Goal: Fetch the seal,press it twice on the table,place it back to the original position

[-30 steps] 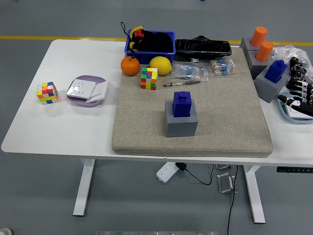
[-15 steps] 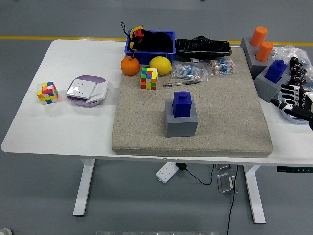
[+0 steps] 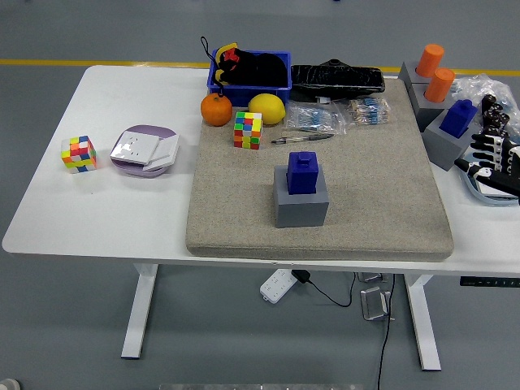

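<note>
A blue seal stands upright on a grey block in the middle of the beige felt mat. A second blue seal sits on another grey block at the mat's right edge. My right hand hovers at the picture's right edge, just right of that second block, with its fingers spread and holding nothing. It is far from the central seal. My left arm is out of view.
On the mat's far side lie a colour cube, a pen, an orange, a lemon, bagged items and a blue bin. Two orange cylinders stand at the far right. Another cube and a purple dish sit at left.
My right hand dipped lower and leftward half a second ago, then came back up a little. Nothing on the table has moved.
</note>
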Controlling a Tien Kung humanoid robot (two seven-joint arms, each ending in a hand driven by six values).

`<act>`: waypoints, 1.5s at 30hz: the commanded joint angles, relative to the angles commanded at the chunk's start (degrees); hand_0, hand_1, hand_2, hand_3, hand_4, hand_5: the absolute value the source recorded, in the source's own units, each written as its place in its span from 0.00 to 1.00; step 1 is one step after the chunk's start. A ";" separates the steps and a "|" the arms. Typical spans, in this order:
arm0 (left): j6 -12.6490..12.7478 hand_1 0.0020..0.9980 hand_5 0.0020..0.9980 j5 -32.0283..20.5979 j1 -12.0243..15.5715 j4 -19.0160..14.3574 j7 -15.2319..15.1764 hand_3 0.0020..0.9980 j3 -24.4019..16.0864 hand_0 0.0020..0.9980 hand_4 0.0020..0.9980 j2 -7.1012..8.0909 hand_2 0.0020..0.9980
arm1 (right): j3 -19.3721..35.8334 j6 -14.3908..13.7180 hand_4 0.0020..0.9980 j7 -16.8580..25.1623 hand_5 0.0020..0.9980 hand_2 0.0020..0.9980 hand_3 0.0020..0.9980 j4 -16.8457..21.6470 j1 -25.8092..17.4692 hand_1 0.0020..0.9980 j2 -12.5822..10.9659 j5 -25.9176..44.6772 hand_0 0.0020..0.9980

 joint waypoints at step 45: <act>0.06 0.75 0.44 1.24 1.84 0.25 -0.16 0.76 -3.72 0.79 0.62 0.63 0.74 | 1.98 -0.29 0.93 -1.05 0.31 0.80 0.77 2.17 0.32 0.80 -0.64 0.00 0.85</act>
